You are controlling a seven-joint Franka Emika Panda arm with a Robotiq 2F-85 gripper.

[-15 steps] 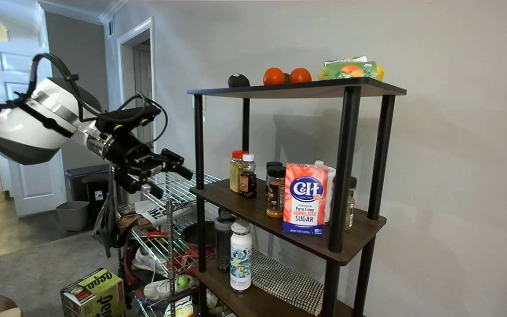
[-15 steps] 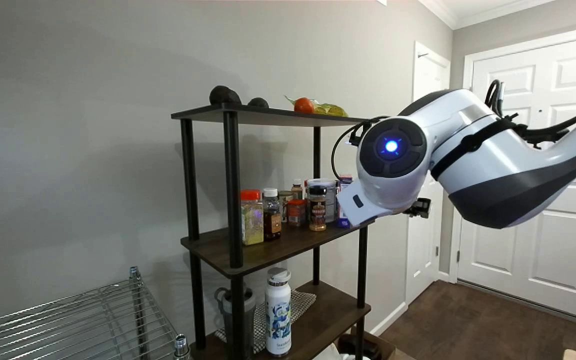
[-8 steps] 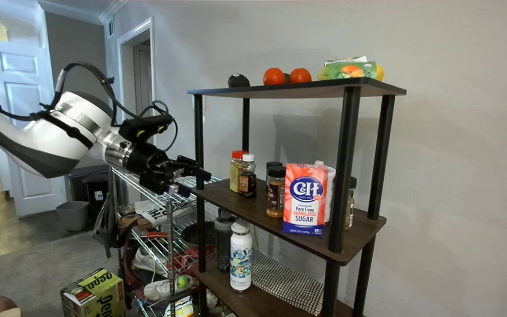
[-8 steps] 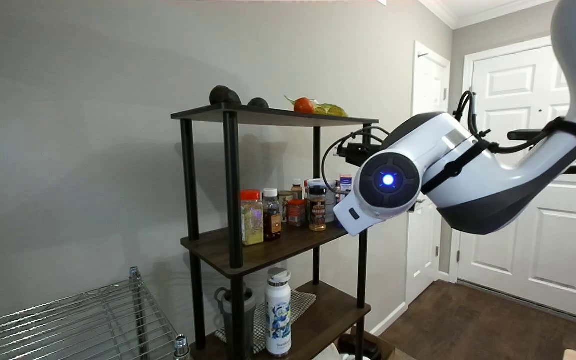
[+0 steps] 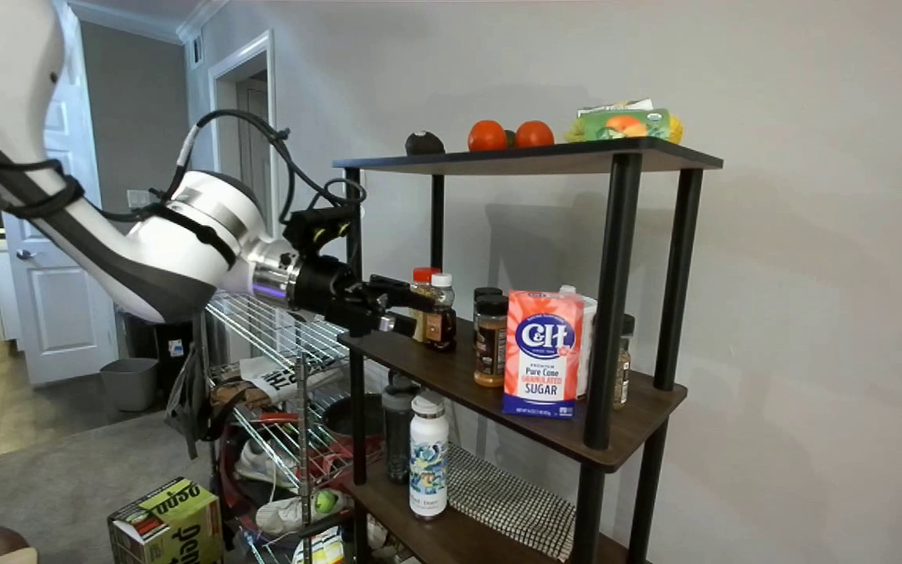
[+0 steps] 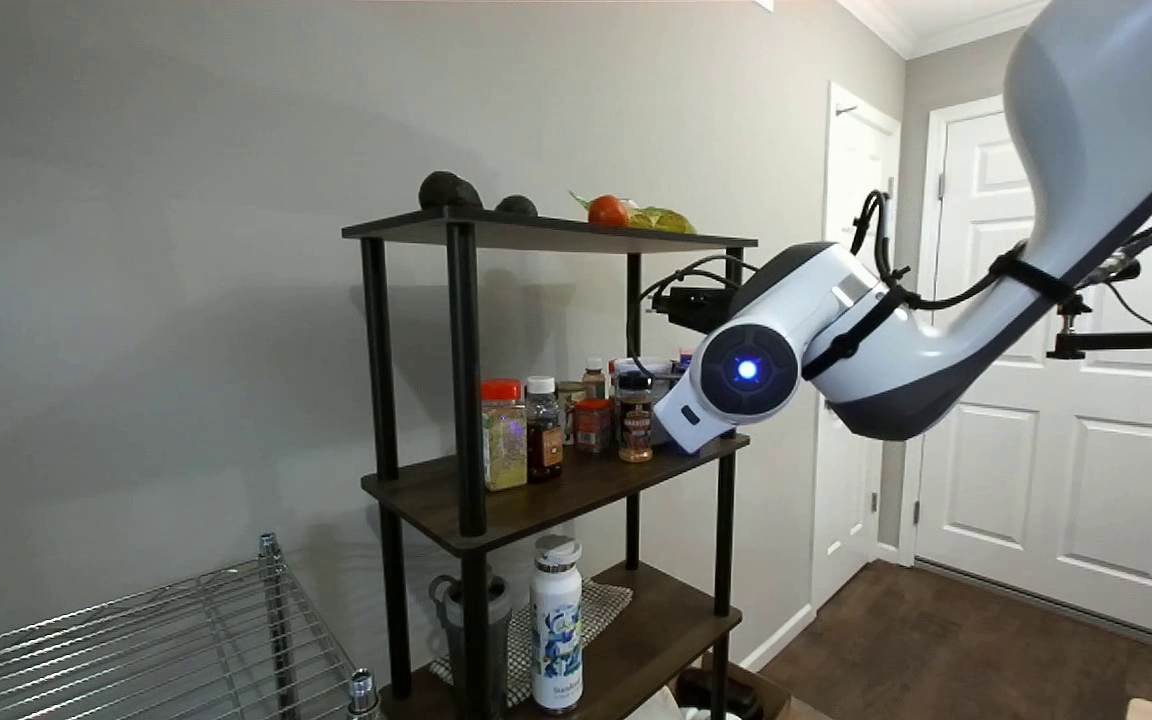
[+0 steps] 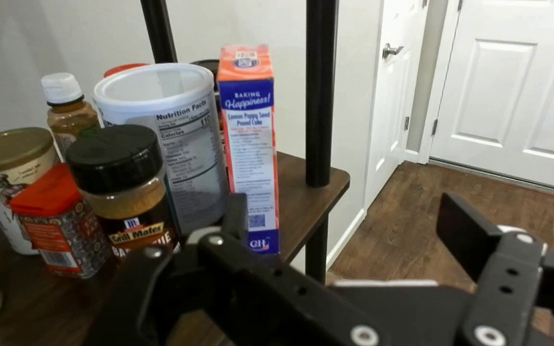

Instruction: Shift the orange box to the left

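The orange box [image 5: 543,352], a red-orange and white carton with a blue C&H logo, stands upright near the front edge of the middle shelf. It also shows narrow side on in the wrist view [image 7: 250,158]. In an exterior view the arm hides most of it. My gripper [image 5: 413,311] is open and empty, apart from the box, on the jar side of it at about shelf height. In the wrist view the gripper [image 7: 346,216] has its jaws wide apart; the left finger [image 7: 234,216] overlaps the box's lower left edge in the picture, and floor shows between the fingers.
A white canister [image 7: 161,105] stands close beside the box. A black-capped spice jar [image 5: 490,341] is next to it, with several more jars further along. A black shelf post [image 7: 320,91] rises past the box. The top shelf [image 5: 529,158] lies above.
The arm has moved in toward the shelf and the box, with the gripper coming past the near post to the jars. The gripper stays open. The box has not moved.
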